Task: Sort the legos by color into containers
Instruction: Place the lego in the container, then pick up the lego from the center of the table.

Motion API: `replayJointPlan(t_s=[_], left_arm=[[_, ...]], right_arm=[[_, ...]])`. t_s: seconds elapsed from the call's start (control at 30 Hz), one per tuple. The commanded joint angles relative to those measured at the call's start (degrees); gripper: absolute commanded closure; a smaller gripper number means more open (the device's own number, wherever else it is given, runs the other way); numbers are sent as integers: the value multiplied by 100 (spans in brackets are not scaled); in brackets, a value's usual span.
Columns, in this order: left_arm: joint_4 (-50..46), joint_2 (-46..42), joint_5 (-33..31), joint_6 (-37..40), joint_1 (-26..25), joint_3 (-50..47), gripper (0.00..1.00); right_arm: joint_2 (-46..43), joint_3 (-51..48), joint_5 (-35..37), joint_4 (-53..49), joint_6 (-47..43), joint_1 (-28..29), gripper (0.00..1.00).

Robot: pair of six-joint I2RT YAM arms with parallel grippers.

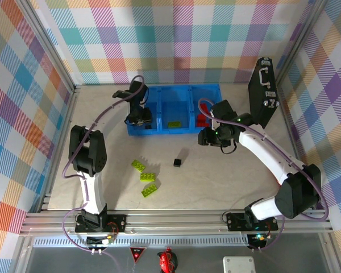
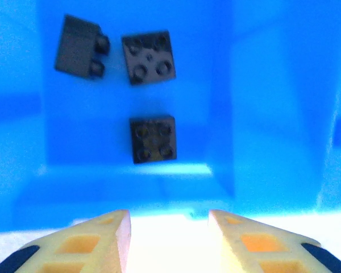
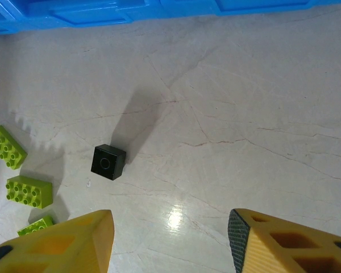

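Top view: you have the blue tray (image 1: 176, 89) at 12 o'clock on the table (image 1: 227, 182). It has three oblong open compartments in a row and translucent walls.
- Middle compartment: one lime-green brick (image 1: 174, 124).
- Right compartment: red bricks (image 1: 202, 119), count not readable.
- Left compartment, seen in the left wrist view: three black cubes (image 2: 153, 139) on the floor. Two lie studs up and the one at 10 o'clock is tipped on its side. None touches another.

On the bare table you have a loose black cube (image 1: 177, 162) near centre, well apart from the tray, with one round mark on its upper face. Three green bricks (image 1: 148, 176) sit at 8 o'clock from it in a loose line. They are close together, studs up, not stacked.

Arms:
- Your left arm rises from its base at 7 o'clock, elbow high, and reaches to 12 o'clock. The left gripper (image 2: 169, 224) hangs over the left compartment, pointing down. Its jaws are spread with nothing between them.
- Your right arm sweeps from its base at 5 o'clock toward centre. The right gripper (image 3: 170, 227) hovers above the table just in front of the tray's right end. Its jaws are wide apart and empty. In its wrist view the loose black cube lies at 10 o'clock from the fingertips, untouched.

The black briefcase (image 1: 263, 91) stands at 2 o'clock, just beside the tray's right end.
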Motion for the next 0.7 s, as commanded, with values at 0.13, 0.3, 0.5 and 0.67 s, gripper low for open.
replayJointPlan(t_s=[0.13, 0.3, 0.5, 0.67], left_arm=[[-174, -660, -238, -278, -656, -619, 60], [-119, -745, -335, -507, -1105, -904, 60], [72, -737, -420, -879, -1532, -1204, 59], [219, -646, -458, -1179, -1953, -1334, 58]], right_arm=[[-73, -109, 96, 80, 32, 45, 43], [-235, -265, 364, 135, 210, 43, 43], [-537, -357, 637, 167, 278, 41, 43], [-620, -357, 725, 155, 266, 36, 43]])
